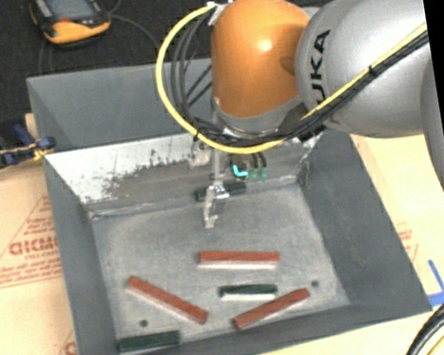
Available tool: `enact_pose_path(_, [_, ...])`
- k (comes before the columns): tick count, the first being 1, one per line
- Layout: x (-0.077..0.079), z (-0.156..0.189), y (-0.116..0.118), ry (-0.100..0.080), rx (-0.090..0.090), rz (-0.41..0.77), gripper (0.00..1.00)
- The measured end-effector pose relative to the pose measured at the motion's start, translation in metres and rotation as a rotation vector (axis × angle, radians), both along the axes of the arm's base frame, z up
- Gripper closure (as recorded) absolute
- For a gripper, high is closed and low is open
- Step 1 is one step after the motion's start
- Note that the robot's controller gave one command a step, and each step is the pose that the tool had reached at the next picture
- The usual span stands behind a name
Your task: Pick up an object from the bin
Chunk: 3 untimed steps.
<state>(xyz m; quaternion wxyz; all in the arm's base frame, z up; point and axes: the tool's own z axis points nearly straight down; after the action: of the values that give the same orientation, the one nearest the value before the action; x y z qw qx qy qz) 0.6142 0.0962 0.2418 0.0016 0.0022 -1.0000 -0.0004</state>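
Bars in grey metal bin (81, 262), three reddish-brown and three dark green: uppermost reddish-brown flat bar (237, 259), second reddish-brown bar (165, 299) lower left of it, third reddish-brown bar (270, 308) below it, short dark green bar (247, 290) just under it, another dark green bar (148, 341) far lower left, third dark green bar at the back by the pincer. Pincer (210, 209) above and slightly left of that uppermost bar, apart from it, nothing seen in its grip; opening impossible to tell.

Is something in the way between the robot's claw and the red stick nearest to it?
Nothing visible is. Only bare bin floor lies between the gripper and the reddish bar in front of it. The dark green stick lies beyond that bar.
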Motion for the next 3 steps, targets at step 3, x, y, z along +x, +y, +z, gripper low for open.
enact_pose_path(3, [-0.025,-0.085,-0.062,-0.001,-0.001,-0.231,0.00])
